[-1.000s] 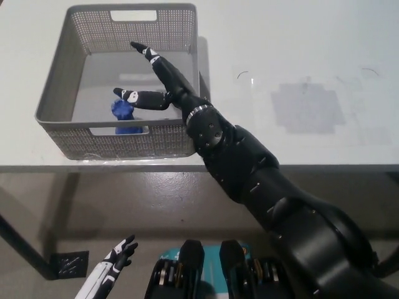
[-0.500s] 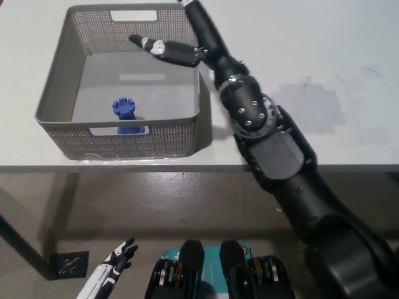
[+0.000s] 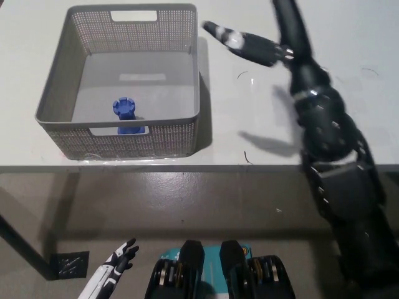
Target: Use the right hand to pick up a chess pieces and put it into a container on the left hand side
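Fingers spread wide and holding nothing, the right hand hangs beside the gray basket holding a blue rook.

right hand raised, fingers spread, left hand low

Brightness: bright, even light on the white worktop; the floor below is dimmer.
Shadows: soft shadow of the black right arm on the worktop at 9 o'clock of it; the grey mesh basket casts a narrow shadow toward 3 o'clock.
Blur: right hand smeared by motion near 1 o'clock.
Focus: basket and blue chess piece sharp.
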`<state>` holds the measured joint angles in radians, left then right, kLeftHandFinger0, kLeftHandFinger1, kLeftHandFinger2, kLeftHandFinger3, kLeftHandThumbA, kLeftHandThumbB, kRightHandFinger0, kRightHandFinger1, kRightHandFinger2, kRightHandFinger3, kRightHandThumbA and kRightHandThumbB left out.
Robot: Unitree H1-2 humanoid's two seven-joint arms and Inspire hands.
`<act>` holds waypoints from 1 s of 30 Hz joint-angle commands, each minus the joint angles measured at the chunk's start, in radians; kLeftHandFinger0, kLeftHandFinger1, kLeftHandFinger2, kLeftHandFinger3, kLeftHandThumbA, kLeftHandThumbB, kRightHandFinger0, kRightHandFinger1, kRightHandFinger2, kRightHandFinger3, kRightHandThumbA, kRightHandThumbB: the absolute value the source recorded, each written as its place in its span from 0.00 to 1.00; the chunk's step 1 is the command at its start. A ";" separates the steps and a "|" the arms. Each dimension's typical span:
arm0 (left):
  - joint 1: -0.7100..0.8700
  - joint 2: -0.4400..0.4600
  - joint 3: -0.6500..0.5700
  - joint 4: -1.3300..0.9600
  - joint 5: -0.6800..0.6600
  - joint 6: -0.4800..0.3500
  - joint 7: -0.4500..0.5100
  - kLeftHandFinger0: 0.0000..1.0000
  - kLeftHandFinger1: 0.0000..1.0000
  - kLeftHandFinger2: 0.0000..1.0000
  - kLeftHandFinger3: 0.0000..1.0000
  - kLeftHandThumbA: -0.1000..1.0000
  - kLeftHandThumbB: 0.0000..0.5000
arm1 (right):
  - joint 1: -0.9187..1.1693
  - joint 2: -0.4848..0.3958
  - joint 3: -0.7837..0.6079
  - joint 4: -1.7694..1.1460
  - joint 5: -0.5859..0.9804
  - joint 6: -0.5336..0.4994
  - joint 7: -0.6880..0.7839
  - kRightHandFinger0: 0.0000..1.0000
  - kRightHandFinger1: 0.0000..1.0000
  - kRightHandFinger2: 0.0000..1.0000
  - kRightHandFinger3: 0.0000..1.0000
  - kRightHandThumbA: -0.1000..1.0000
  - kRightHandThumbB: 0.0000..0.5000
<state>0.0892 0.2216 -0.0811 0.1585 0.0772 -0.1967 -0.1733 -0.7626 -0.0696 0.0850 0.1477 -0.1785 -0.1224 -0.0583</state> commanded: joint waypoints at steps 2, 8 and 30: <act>0.035 -0.011 0.021 -0.023 -0.006 -0.028 0.030 1.00 1.00 1.00 1.00 1.00 0.63 | 0.167 -0.072 -0.070 -0.383 0.192 0.084 0.087 1.00 1.00 1.00 1.00 0.91 0.43; 0.037 -0.010 0.028 -0.006 -0.001 -0.049 0.033 1.00 1.00 1.00 1.00 1.00 0.62 | 0.316 -0.072 -0.064 -0.429 0.206 0.082 0.088 1.00 1.00 1.00 1.00 0.93 0.43; 0.047 -0.008 0.041 -0.003 0.003 -0.055 0.020 1.00 1.00 1.00 1.00 1.00 0.67 | 0.758 -0.018 -0.017 -0.151 0.200 -0.059 0.133 1.00 1.00 1.00 1.00 0.87 0.26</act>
<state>0.1358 0.2062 -0.0465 0.1759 0.0773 -0.2176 -0.1680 -0.0267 -0.0875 0.0592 -0.0225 0.0305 -0.0976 0.0559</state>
